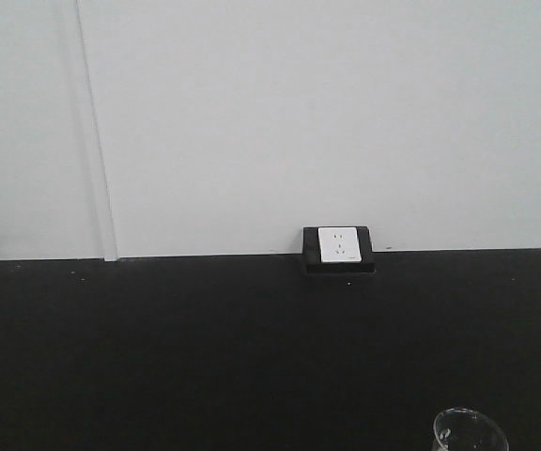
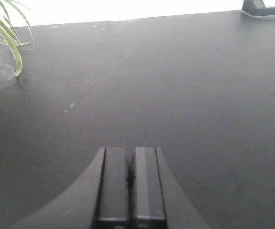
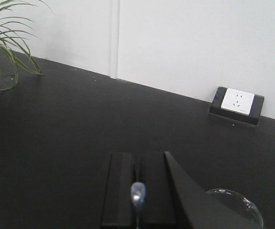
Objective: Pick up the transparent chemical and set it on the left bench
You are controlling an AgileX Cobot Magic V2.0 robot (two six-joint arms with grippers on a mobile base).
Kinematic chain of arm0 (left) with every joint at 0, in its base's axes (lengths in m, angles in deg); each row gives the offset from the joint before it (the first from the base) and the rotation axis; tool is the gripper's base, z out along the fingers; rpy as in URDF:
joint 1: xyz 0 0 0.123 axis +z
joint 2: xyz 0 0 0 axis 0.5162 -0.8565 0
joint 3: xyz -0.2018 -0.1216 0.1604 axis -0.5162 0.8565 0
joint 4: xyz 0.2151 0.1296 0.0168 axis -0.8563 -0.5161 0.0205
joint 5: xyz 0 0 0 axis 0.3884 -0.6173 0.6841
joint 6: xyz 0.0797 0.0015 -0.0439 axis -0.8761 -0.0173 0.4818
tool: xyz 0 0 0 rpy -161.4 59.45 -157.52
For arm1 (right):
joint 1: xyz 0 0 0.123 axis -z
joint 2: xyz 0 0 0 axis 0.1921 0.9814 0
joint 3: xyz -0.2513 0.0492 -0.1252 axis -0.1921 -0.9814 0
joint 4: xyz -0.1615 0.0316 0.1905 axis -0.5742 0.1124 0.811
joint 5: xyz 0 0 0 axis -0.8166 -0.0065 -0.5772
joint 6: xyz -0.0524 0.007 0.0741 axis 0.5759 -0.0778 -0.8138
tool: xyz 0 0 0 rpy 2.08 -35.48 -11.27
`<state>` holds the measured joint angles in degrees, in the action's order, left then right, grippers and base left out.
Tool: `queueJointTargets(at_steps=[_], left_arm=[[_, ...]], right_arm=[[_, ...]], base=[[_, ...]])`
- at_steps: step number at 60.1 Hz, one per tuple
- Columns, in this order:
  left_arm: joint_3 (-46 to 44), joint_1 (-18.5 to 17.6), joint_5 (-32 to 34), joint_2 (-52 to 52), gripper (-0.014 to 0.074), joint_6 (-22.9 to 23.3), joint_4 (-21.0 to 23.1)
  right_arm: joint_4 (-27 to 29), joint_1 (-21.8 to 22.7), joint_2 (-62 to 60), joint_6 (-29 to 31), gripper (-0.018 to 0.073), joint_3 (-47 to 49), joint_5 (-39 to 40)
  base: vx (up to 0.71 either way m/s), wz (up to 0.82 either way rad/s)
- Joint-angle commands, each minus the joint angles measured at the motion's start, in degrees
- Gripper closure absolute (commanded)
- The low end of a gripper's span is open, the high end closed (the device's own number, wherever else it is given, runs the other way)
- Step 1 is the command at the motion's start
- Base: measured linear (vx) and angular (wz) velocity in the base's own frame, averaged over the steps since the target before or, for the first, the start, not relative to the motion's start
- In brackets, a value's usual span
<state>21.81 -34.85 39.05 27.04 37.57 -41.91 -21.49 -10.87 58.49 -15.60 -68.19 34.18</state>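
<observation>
The transparent chemical is a clear glass beaker; only its rim shows, at the bottom right of the front view (image 1: 470,429) and low right in the right wrist view (image 3: 235,206), on the right part of the bench. My right gripper (image 3: 138,155) has its jaws nearly together, and the pale bluish dropper stick (image 3: 138,193) stands in the narrow gap between them. The beaker lies just right of the right finger, which partly hides it. My left gripper (image 2: 130,150) is shut and empty, low over the bare black bench top (image 2: 175,86).
A black-framed white wall socket (image 1: 339,244) sits at the back of the bench against the white wall; it also shows in the right wrist view (image 3: 237,100). A potted green plant (image 3: 6,33) stands at the far left, with leaves in the left wrist view (image 2: 6,28).
</observation>
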Motion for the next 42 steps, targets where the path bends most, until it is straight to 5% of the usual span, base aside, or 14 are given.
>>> queueJointTargets(at_steps=[1,42], left_arm=[[0.9,-0.1,4.5,1.1,0.06,0.4,0.0],[0.9,-0.1,4.5,1.1,0.06,0.4,0.0]], right_arm=[[-0.3,0.0,0.3,0.0,0.0487,1.8,-1.0],[-0.3,0.0,0.3,0.0,0.0487,1.8,-1.0]], base=[[-0.01,0.03],[-0.14,0.02]])
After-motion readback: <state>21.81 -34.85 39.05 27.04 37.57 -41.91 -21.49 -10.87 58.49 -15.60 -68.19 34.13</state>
